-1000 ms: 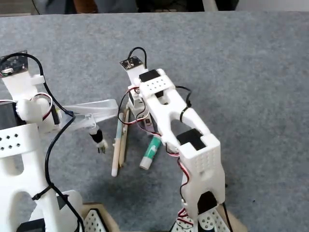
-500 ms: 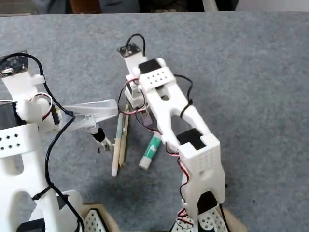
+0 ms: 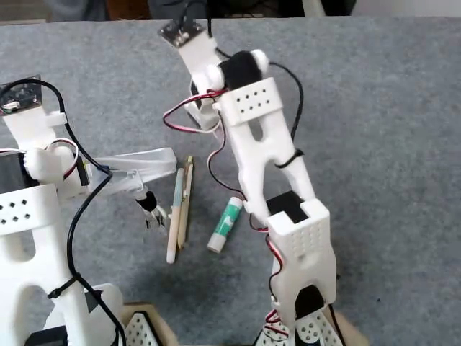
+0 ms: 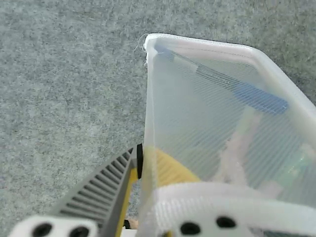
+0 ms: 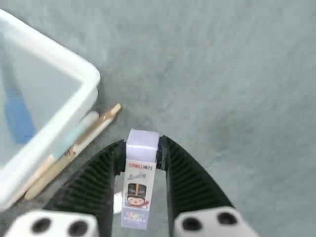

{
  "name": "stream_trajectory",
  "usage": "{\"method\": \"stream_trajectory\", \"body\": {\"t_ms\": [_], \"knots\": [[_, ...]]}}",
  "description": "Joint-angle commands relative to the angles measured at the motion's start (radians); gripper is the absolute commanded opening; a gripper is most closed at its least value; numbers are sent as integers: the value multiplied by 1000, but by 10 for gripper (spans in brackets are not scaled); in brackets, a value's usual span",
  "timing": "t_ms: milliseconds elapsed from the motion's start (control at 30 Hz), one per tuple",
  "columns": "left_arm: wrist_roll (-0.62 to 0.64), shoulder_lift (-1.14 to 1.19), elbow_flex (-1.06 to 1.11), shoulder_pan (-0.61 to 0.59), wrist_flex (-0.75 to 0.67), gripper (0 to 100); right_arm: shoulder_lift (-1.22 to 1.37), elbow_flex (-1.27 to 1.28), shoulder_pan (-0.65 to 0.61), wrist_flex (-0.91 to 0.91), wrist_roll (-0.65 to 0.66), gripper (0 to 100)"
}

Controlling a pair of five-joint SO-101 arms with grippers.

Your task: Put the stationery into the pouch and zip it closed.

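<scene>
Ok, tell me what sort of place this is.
Probably a robotics lab bench: two white plastic arms with bare wiring work over grey carpet-like matting, with pale slim pens and a green-and-white glue stick laid out beside a clear mesh pouch.

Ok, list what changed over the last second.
The right arm rose and swung toward the table's far side, lifting the right claw, shut on a small eraser, away from the pens. Unchanged: the left claw gripping the pouch, and the pens and green-capped tube lying on the mat.
</scene>
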Motion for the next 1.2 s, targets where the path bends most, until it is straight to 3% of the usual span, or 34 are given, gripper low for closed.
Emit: {"method": "stream_trajectory", "body": {"t_ms": [0,200,400,767,933,1167], "knots": [[17,92,99,-45,12,29,-12,-174,14,15,14,12],[17,92,99,-45,12,29,-13,-282,-11,18,-8,12],[17,92,99,-45,12,29,-117,-242,-21,18,-216,12],[17,92,99,-39,12,29,-573,314,-160,15,-172,12],[17,92,99,-39,12,29,-622,374,-221,-51,-354,12],[17,92,99,-39,12,29,-630,344,-362,-209,-502,12]]}}
